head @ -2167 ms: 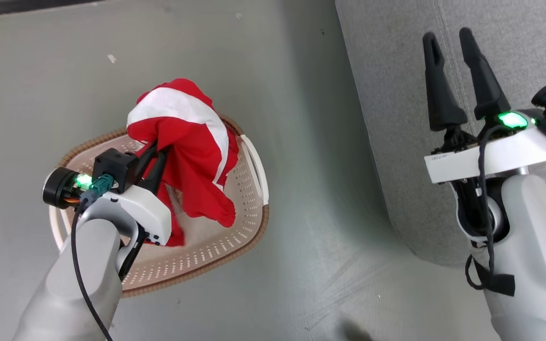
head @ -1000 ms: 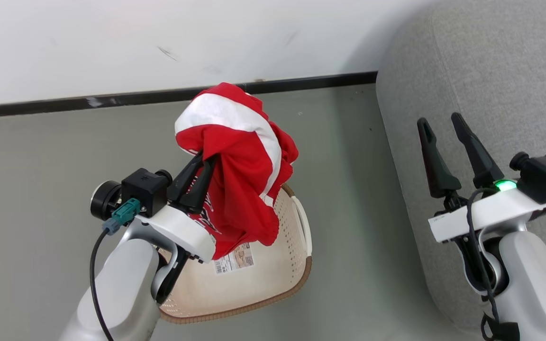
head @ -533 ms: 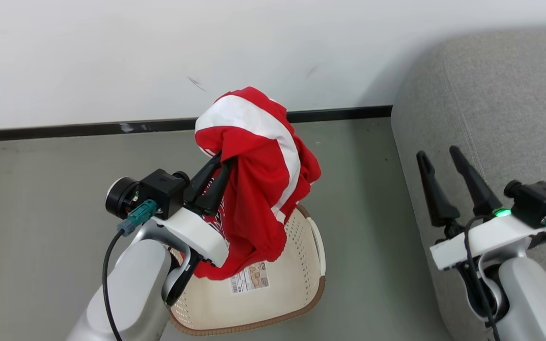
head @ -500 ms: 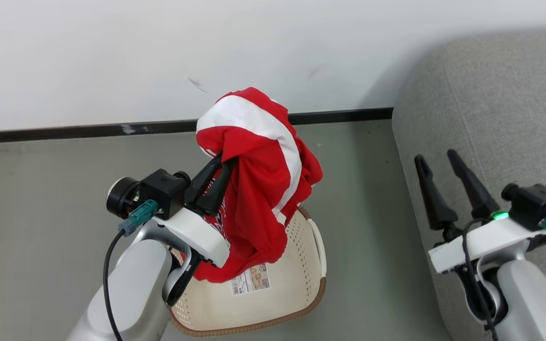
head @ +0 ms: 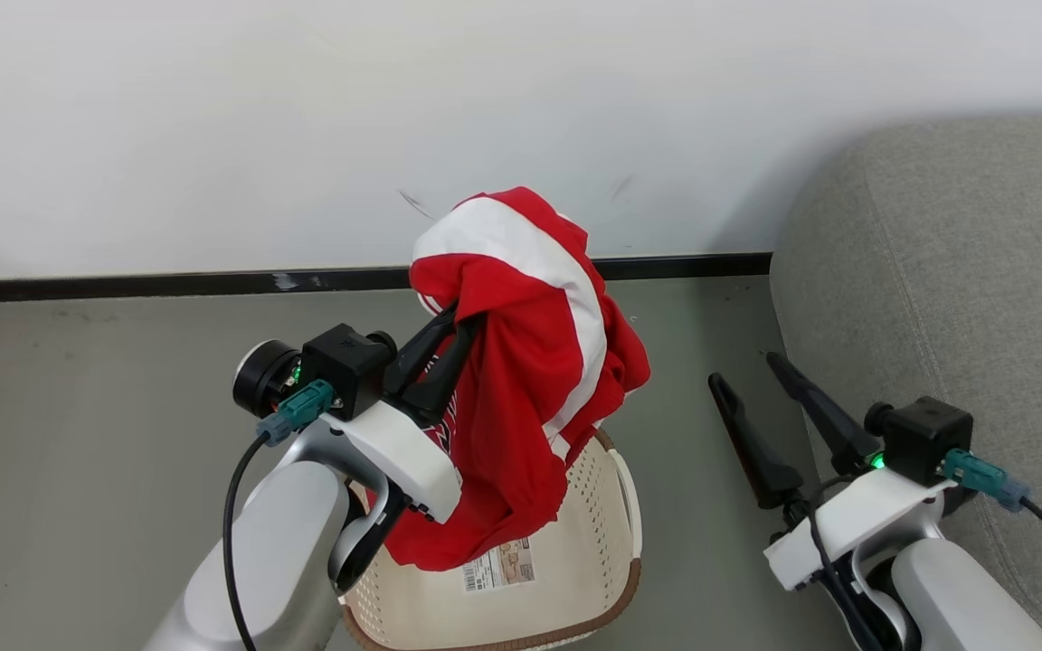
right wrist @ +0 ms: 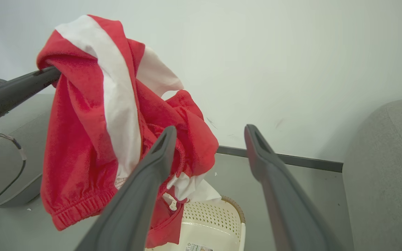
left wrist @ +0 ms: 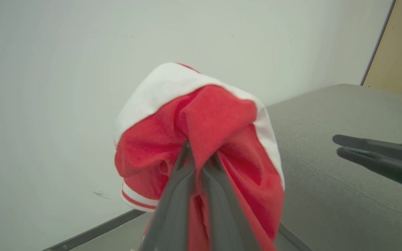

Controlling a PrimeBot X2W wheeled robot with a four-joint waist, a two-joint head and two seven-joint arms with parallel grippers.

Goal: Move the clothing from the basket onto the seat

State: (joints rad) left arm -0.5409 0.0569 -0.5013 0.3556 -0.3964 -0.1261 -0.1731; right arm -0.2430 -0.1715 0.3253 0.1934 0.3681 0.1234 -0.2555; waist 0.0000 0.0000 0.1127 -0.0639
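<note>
The carry step is in hand. The left gripper (head: 459,318) is clenched on a bunched fold of the red soft-fabric sports clothing with white bands (head: 521,362). The clothing hangs from it above the cream-white perforated plastic laundry basket with a brown woven-look rim (head: 616,592), its lowest hem dangling just over the basket's inside.

The right gripper (head: 744,369) is released, jaws spread and holding nothing, between the basket and the large grey fabric-upholstered sofa (head: 955,271).

The next move likely calls for bringing the right gripper in to close on the clothing above the basket. The hem must stay clear of the rim until the clothing is over the sofa, and the left grip should let go once the right gripper holds the clothing.

A white label (head: 498,565) inside the basket carries a barcode and print too small to read. Black-and-white lettering (head: 441,425) on the clothing shows beside the left wrist, folded and unreadable.
</note>
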